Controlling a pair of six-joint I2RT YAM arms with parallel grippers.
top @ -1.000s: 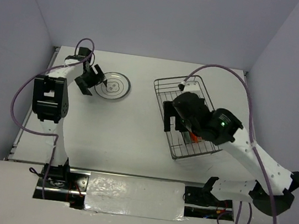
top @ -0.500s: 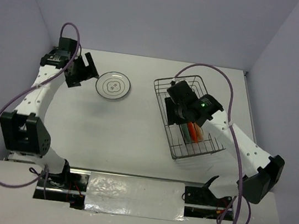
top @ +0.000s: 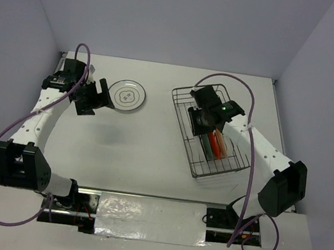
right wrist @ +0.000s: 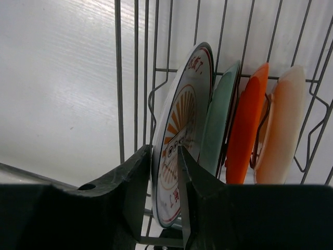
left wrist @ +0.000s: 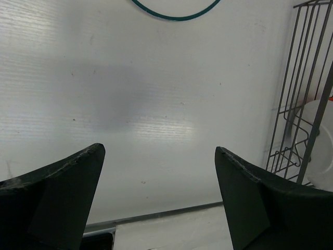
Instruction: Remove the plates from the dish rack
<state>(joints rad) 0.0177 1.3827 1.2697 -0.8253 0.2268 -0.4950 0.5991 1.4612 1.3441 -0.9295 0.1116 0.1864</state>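
Dish rack (right wrist: 117,78): silver wire basket holding four thin round plates on edge.
Right gripper (right wrist: 164,153): black fingers pinch the white sunburst plate (right wrist: 182,125).
Left gripper (left wrist: 158,150): spread wide, empty.
Teal-ringed plate (top: 126,96): flat on table.
Table (top: 146,141): white, finely ribbed; pale walls.

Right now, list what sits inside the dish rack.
Four stand on edge: sunburst plate, clamped by the right gripper, then green plate, orange plate, cream plate. The rear three's faces are mostly hidden.

Sunburst plate (right wrist: 182,135), three others (right wrist: 218,120) upright in dish rack (top: 199,164); teal-rimmed plate (top: 126,96) flat outside.
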